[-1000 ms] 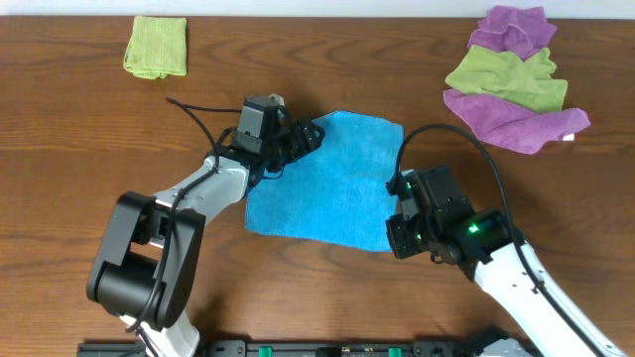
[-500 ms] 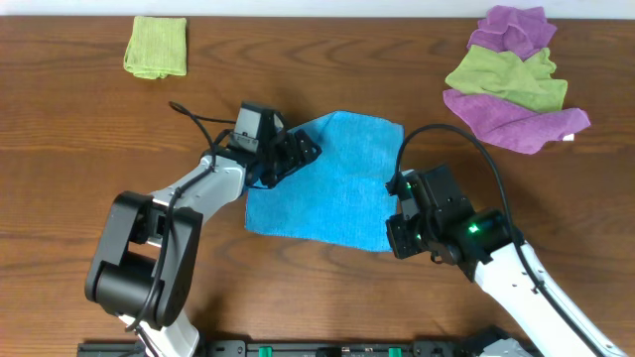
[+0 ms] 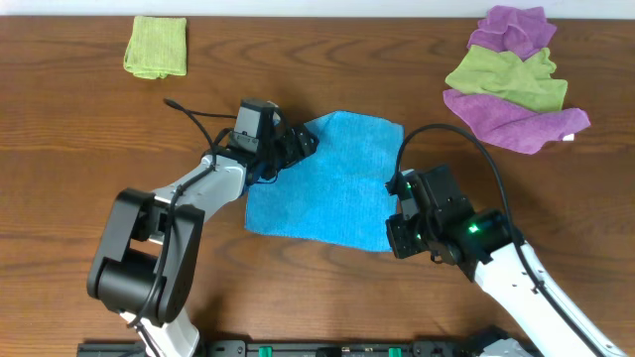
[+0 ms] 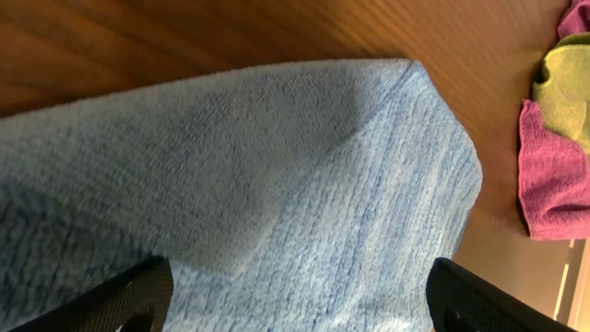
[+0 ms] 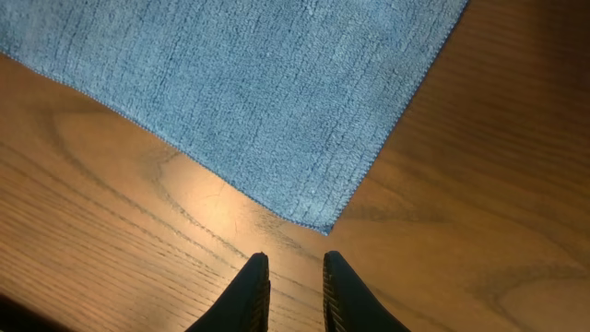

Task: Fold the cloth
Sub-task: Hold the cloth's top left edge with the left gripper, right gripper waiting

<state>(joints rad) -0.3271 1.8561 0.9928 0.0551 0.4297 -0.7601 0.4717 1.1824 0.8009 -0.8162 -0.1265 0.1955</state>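
Looking at the sky-blue cloth [image 3: 332,183] spread flat in the middle of the worktop [image 3: 99,149]. Got the left hand [image 3: 301,149] sitting at its upper-left edge, spread wide over the fabric, not pinching anything as far as can be seen. Right hand [image 5: 293,260] over bare wood just off the near-right corner, almost pressed together with a thin gap, nothing in it. Also a folded lime-green cloth [image 3: 156,47] far left and a purple-and-green heap [image 3: 516,74] far right.

Brown wooden counter [image 3: 79,129], sky-blue cloth [image 3: 332,188] spread at centre, 1 folded lime-green cloth [image 3: 156,46] far left, purple-and-green heap [image 3: 516,79] far right
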